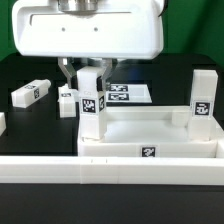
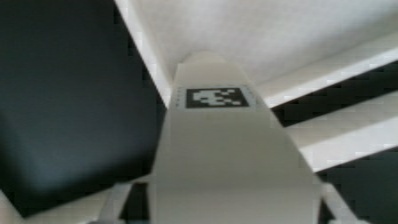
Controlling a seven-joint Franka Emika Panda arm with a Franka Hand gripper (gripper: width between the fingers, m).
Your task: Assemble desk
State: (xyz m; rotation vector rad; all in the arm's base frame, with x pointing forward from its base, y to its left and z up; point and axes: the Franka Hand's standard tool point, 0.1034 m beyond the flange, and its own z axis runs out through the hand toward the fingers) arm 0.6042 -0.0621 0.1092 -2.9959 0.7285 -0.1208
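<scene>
While the gripper (image 1: 88, 78) clamps an upright leg (image 1: 91, 108), its fingers (image 1: 68, 72) press opposite faces. The leg's lower end is at a corner of the tabletop (image 1: 150, 140); contact is unclear.

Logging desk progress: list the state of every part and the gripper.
Gripper: shut on held leg.
Held leg: upright over a tabletop corner, seating unclear.
Standing leg: upright in a tabletop corner.
Loose leg: lying on the table.
Fourth leg: loose on the table.
Tabletop: flat, rim up.
</scene>
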